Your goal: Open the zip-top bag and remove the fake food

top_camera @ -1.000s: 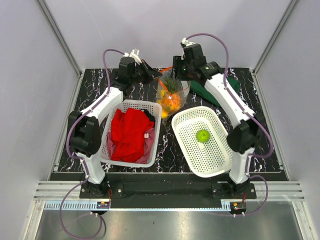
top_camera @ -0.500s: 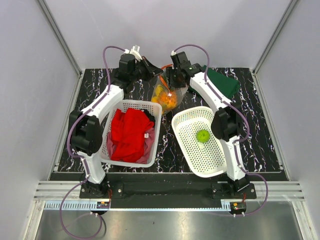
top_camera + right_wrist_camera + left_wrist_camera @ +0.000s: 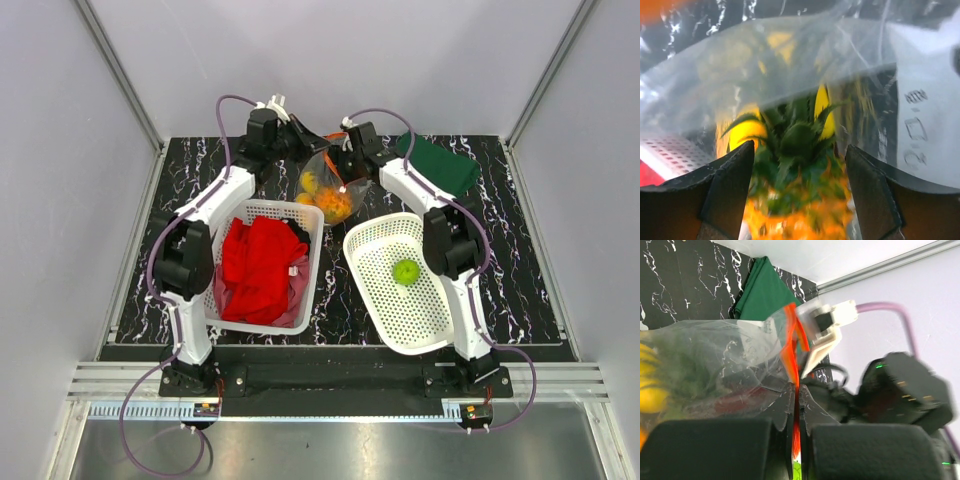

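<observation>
Two robot arms meet over the far side of the marbled worktop [image 3: 520,250] to empty a zip-top bag [image 3: 325,190] of fake food. The left gripper [image 3: 796,399] has its jaws pinched fully together on the red-orange zip strip [image 3: 790,345], holding the clear pouch up by its mouth so that the load hangs below and the plastic is pulled taut. That leaves the other arm free to work.

The right gripper [image 3: 799,165] points down at the bag with its jaws spread wide and nothing in them. Its wrist camera shows the spiky green crown of the orange pineapple [image 3: 797,145] framed between the two fingers [image 3: 725,190], with a yellow piece [image 3: 747,130] beside it under crinkled film. Whether the fingers are already inside the mouth or only pressed against the outside of the plastic cannot be told from these views.

One round green fruit [image 3: 405,270] already lies in the white basket [image 3: 440,310] on the right, close to the right arm, which looks to be where removed pieces are dropped. The pineapple and the orange and yellow pieces are in the suspended bag, so the job looks well short of finished.

A second basket [image 3: 280,207] on the left holds a red cloth [image 3: 260,262], and a green cloth [image 3: 440,165] lies flat behind the right arm; neither is part of the job.
</observation>
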{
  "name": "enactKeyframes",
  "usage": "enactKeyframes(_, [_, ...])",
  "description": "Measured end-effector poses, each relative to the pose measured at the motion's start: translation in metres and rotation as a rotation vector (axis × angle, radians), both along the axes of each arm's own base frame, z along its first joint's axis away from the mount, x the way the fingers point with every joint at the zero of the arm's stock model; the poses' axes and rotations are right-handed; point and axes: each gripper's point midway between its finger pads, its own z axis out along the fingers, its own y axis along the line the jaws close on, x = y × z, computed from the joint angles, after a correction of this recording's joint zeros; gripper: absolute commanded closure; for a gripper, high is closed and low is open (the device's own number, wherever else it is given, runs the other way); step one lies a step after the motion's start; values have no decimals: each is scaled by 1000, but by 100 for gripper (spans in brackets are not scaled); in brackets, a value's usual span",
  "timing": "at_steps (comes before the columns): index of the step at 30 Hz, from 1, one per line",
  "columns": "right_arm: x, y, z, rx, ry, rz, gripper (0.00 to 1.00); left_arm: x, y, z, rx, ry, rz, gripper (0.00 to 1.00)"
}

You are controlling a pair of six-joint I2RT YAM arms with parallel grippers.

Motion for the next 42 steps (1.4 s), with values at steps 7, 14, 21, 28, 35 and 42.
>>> enactKeyframes(7, [9,10,-12,122,-12,47,46,-1,-13,-7,-3,14,-20,100])
enactKeyframes(14, [17,14,-11,214,-51,109,90,-3,-17,-8,0,18,-28,100])
enactKeyframes(21, [13,7,-12,232,-91,135,100,1,-12,-9,5,18,-7,100])
enactKeyframes(28, [-5,-4,30,216,-172,157,100,17,13,-1,29,4,49,100])
enactKeyframes(35, [-15,-5,58,144,-316,230,100,28,30,19,76,-78,106,100])
enactKeyframes(42, [-27,-10,58,70,-477,258,100,28,37,15,131,-80,122,100])
